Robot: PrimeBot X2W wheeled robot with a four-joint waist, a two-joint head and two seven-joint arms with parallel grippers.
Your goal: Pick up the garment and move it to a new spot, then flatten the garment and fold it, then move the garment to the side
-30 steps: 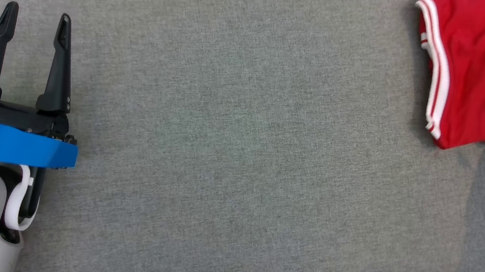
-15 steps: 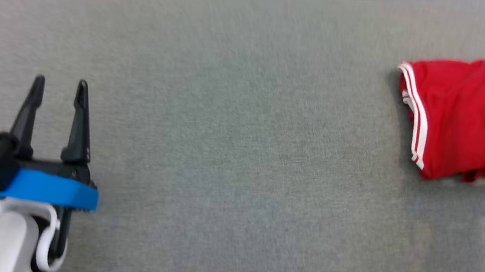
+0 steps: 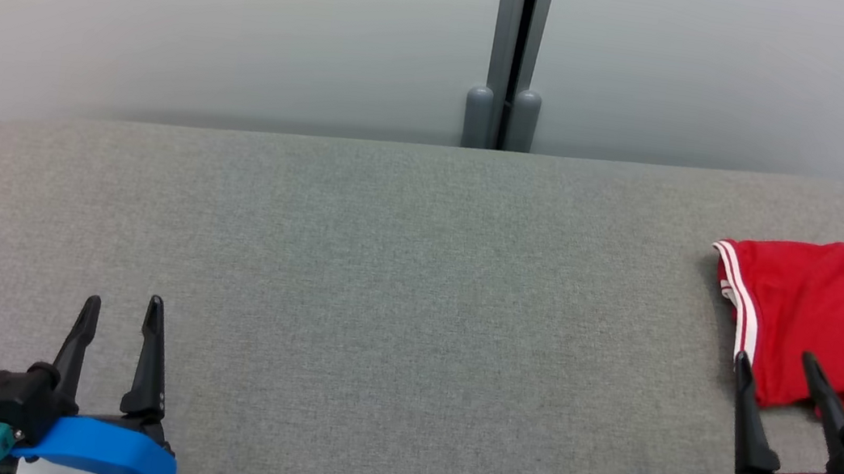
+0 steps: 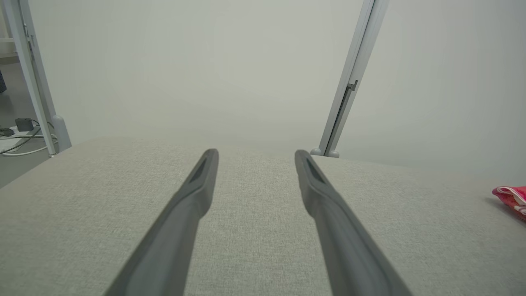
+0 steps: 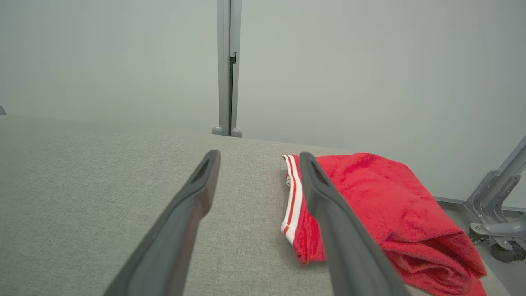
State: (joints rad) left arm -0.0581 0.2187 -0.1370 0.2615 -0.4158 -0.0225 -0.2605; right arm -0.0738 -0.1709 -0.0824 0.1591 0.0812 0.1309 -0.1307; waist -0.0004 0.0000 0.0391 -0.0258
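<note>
Grey woven-fabric tabletop (image 3: pixel 386 265). A folded red cloth garment with a white-striped hem (image 3: pixel 834 324) lies at its right end, just ahead of the right gripper (image 3: pixel 775 357), whose jaws are wide and empty. Left gripper (image 3: pixel 123 301) also wide and empty, well apart.

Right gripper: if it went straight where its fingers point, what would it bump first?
Probably the red garment, at its white-striped edge; one finger of the right gripper lines up with it. Height is unclear.

garment (image 3: pixel 827 315) on table (image 3: pixel 383 281) far right — just ahead of right tool (image 3: pixel 779 374)
</note>
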